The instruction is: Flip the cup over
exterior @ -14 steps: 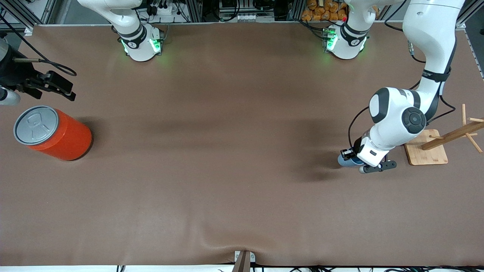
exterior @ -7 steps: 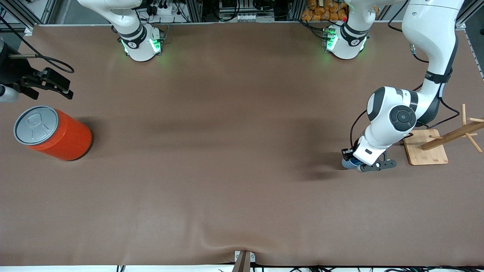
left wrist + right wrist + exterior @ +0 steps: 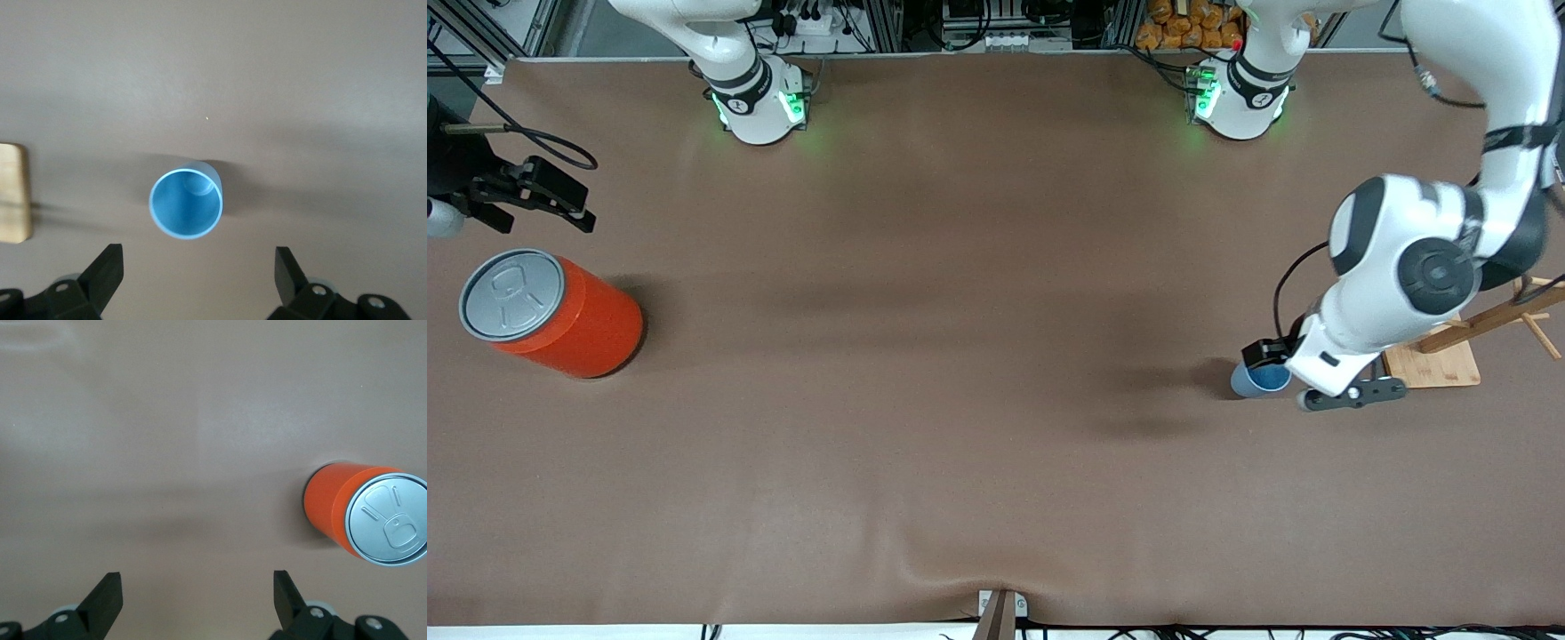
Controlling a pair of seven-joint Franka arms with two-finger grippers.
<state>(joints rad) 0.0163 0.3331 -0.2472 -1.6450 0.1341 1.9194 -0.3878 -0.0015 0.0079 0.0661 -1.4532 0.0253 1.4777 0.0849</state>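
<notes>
Small light-blue tapered plastic cup [image 3: 186, 203] stood upright, mouth up, nothing inside, under left gripper [image 3: 199, 273], jaws released. Large orange can-shaped container [image 3: 363, 513], grey pull-tab lid on, near right gripper [image 3: 197, 599], jaws likewise spread, waiting.

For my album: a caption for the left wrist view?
Open left hand above the upright blue cup.

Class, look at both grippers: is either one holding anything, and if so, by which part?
Nothing is held. The left gripper is open above the upright blue cup, clear of it. The right gripper is open near the orange can, waiting.
</notes>
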